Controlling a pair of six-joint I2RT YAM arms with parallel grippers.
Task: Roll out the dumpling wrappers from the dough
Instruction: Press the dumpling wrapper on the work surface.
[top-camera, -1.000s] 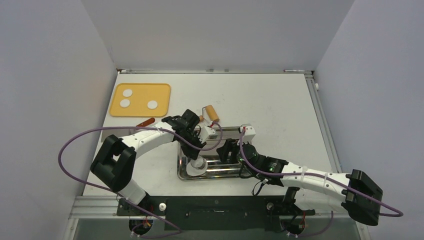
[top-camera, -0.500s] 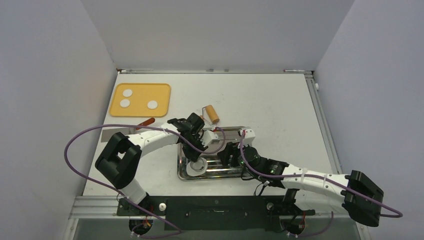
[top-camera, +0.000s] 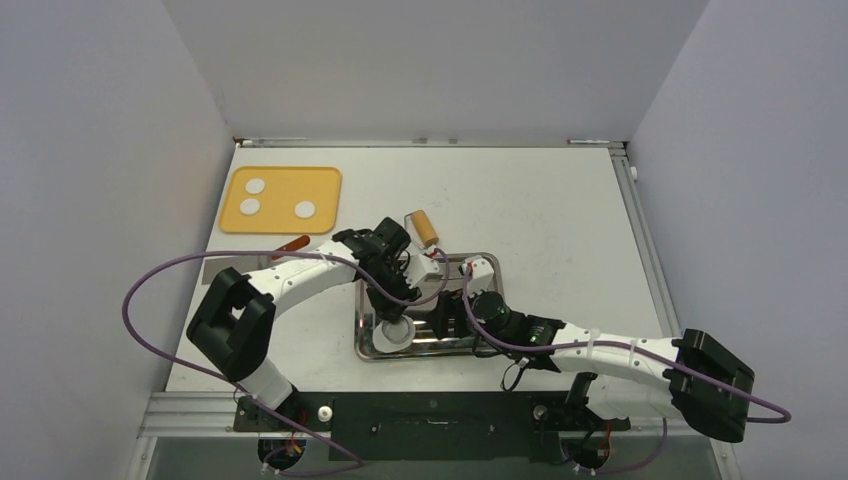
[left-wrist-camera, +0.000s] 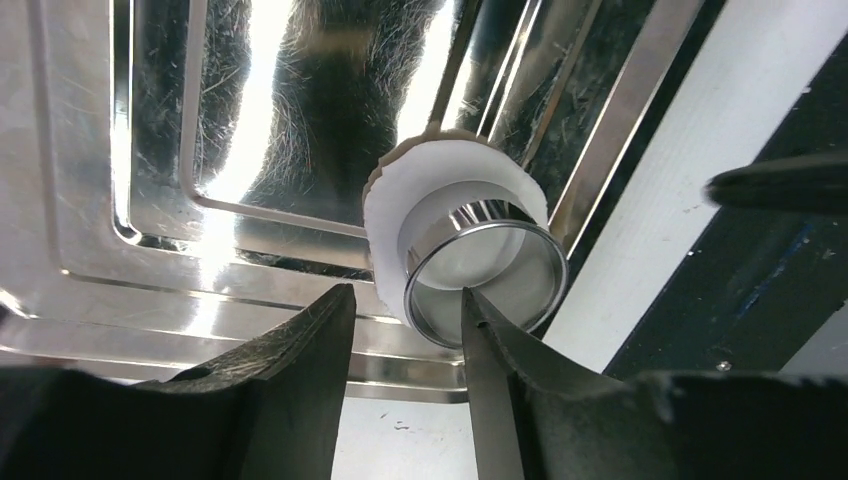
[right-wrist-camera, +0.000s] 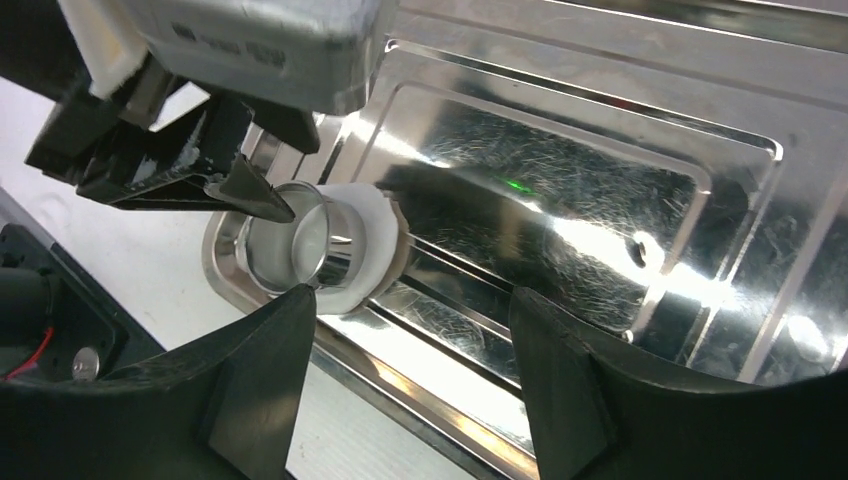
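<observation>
At lower centre of the overhead view, 1 thin, flattened white dumpling wrapper (left-wrist-camera: 400, 215) lies in the steel tray's (top-camera: 425, 352) left corner, under a shiny metal ring (left-wrist-camera: 485, 270). The left claw (left-wrist-camera: 407, 300) and right claw (right-wrist-camera: 412, 300) stand parted, empty. Likely soft and tearable: lift by its rim. 3 white dough lumps (top-camera: 305, 209) sit upper left.

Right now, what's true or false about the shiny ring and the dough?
The shiny metal ring sits on a flat white dough sheet. True.
Three small white dough lumps lie on the flat yellow tray. True.
The ring sits on the yellow tray. False: it is in the silver metal tray.
The left fingers are shut tight. False: they stand apart.
The right fingers hold the tan roller. False: it lies on the white table.
</observation>
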